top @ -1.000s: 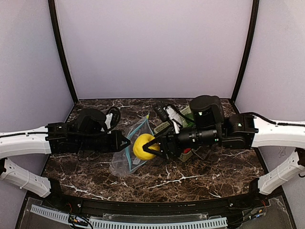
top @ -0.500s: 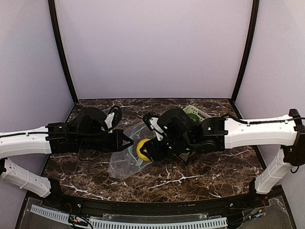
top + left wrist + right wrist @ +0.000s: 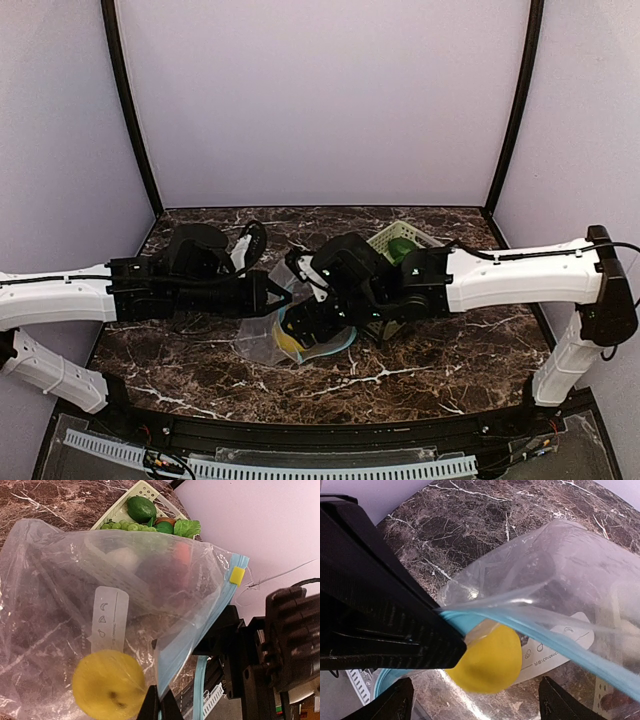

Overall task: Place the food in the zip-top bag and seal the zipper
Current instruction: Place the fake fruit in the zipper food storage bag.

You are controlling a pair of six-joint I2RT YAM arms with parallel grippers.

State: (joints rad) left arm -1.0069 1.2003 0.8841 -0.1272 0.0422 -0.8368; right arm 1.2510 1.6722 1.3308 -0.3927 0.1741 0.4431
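Lemon (image 3: 487, 660) inside zip-top bag (image 3: 60, 580), ahead of wide-open, empty R pincer (image 3: 475, 697); L pincer (image 3: 156, 705) clamped on zipper (image 3: 185, 645); basket (image 3: 381, 238) w/ produce just behind.

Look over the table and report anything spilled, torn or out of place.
Nothing stands out: the lemon lies inside the bag, the left hand pinches the bag's blue strip, and the other food sits in the basket. No spill or tear shows.

High rear overview; wrist close-ups sharing bag (image 3: 60, 580)
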